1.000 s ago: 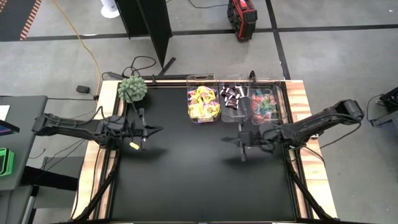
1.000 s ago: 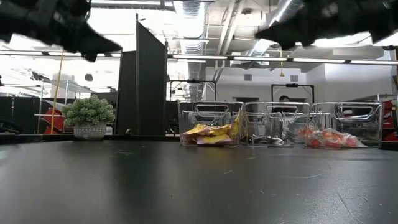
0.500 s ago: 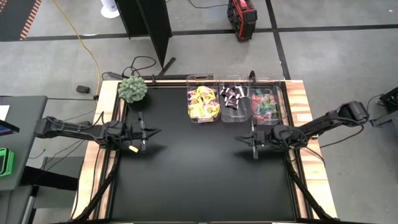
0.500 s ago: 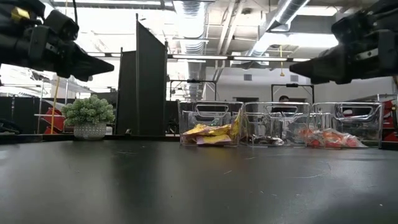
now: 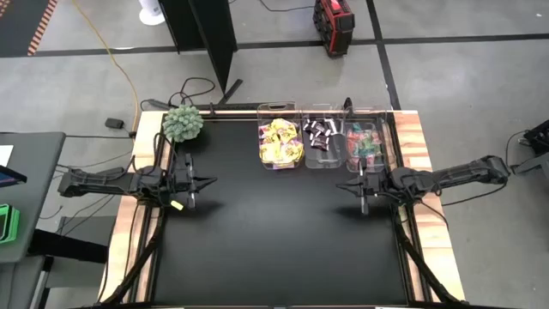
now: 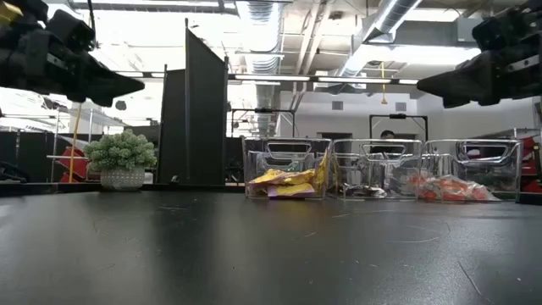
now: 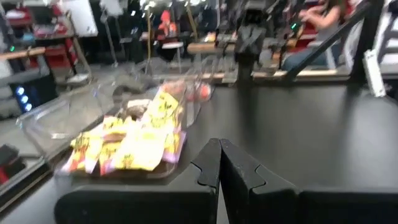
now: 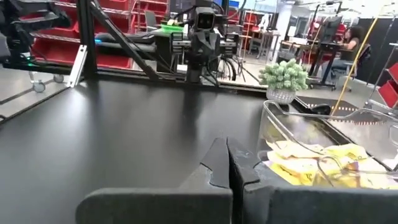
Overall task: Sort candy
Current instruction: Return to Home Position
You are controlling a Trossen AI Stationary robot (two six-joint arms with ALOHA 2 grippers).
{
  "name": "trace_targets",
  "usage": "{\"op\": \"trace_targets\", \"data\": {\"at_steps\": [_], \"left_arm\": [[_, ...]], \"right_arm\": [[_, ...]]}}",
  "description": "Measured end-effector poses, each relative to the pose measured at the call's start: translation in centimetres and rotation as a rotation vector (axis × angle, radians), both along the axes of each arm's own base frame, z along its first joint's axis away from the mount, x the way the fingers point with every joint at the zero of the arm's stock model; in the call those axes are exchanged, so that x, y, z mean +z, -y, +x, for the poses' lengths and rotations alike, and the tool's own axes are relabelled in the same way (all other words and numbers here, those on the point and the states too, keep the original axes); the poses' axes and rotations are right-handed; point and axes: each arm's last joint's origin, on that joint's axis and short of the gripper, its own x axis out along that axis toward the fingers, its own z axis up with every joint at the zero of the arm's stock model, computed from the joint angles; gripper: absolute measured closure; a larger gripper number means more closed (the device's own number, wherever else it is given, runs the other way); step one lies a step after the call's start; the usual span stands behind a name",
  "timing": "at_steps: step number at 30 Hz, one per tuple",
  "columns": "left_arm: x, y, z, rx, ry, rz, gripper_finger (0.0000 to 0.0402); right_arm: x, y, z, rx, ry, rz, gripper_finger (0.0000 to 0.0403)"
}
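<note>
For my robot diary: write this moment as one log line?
left gripper: shut, above table left | right gripper: shut, above table right | candy: sorted in three bins

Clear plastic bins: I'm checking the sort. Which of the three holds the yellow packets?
The clear plastic bin at the left end of the row, nearest the fuzzy green ball plant; the others hold dark mini bars and teal-and-pink wrappers.

My table top (image 5: 274, 232) is matt black and smooth, faintly scuffed — its wood edges (image 5: 418, 142) at three and nine o'clock are pale and bare. At twelve o'clock the bins (image 6: 286, 165) are clear glossy plastic; the yellow packets (image 7: 134, 146) inside shine like foil. The plant (image 5: 183, 123) at eleven looks fuzzy. My right gripper (image 8: 227, 163) is matt dark plastic.
</note>
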Motion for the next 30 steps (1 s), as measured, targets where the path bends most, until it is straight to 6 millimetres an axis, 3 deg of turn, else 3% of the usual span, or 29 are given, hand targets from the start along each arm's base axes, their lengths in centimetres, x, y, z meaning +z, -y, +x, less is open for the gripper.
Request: {"op": "trace_targets", "data": {"at_steps": [6,13,30], "left_arm": [[0.5,0.1,-0.4,-0.03,0.058,0.006,0.04],[0.2,0.1,-0.2,-0.056,0.03,-0.01,0.04],[-0.2,0.4,-0.1,-0.124,0.018,-0.068,0.04]], "right_arm": [[-0.4,0.0,-1.5,0.02,-0.036,-0.001,0.0403],[0.6,0.1,-2.6,0.037,0.096,-0.054,0.0403],[0.3,0.1,-2.3,0.034,0.057,-0.066,0.0389]]}}
